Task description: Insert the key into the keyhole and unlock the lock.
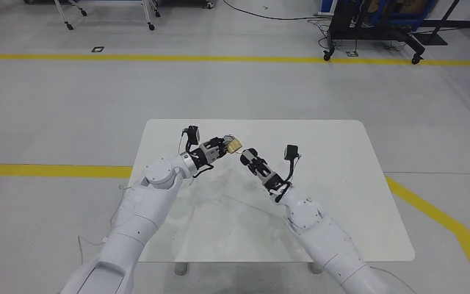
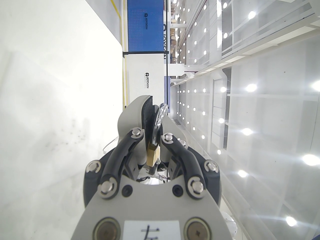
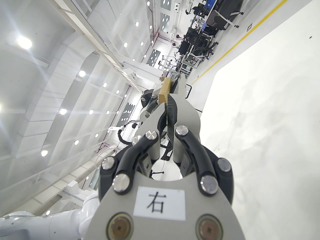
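A small brass padlock [image 1: 233,145] is held above the middle of the white table [image 1: 345,220], between the two arms' tips. My left gripper [image 2: 156,116] is shut on it. Its silver shackle [image 2: 160,117] sits between the pads and its brass body [image 2: 153,156] sticks out toward my right gripper. My right gripper [image 1: 248,155] comes in from the opposite side, fingers pressed together. In the right wrist view the lock's brass edge [image 3: 165,89] stands right at the tips of my right gripper [image 3: 168,101]. The key is hidden between those pads.
Bare table surface lies all around under both arms. Yellow floor lines [image 1: 220,57] run behind and beside the table. A dark equipment cart [image 1: 374,29] stands far back right, well off the table.
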Controlling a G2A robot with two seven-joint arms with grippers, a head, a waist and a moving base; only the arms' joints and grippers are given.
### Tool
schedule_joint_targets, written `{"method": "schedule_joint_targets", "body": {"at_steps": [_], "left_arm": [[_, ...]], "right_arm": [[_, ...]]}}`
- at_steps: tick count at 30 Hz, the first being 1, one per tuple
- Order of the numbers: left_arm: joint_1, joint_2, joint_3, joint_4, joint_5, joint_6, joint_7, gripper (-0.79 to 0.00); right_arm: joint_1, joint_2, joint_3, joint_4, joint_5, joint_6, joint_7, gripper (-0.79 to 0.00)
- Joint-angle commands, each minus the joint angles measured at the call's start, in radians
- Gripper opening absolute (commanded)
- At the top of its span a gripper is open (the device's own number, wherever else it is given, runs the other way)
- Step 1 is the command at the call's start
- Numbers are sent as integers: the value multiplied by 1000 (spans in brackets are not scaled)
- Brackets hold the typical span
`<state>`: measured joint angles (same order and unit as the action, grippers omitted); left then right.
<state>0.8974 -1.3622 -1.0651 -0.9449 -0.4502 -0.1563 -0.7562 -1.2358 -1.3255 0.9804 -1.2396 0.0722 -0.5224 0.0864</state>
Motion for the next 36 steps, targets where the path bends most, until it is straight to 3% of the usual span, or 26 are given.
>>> {"method": "schedule_joint_targets", "body": {"at_steps": [1,7,16,27,36], "left_arm": [[0,0,-2,0,2,-1,2,-785],[-3,1,-4,9,6,43,-8,-785],[-7,0,3,13,12,61,-30,-785],[-4,-3,-6,14,-14,53,-36,-785],[-5,-4,-9,15,-14,43,-34,-785]], "right_arm": [[-5,-2,1,-1,-13,-24,-15,-785],[-34,-4,20,-19,-198,-101,-171,-785],[-47,-22,-2,-54,-495,60,-384,-785],[-42,-39,-28,-21,-635,142,-441,-785],[-46,-46,-29,4,-639,109,-403,-785]]}}
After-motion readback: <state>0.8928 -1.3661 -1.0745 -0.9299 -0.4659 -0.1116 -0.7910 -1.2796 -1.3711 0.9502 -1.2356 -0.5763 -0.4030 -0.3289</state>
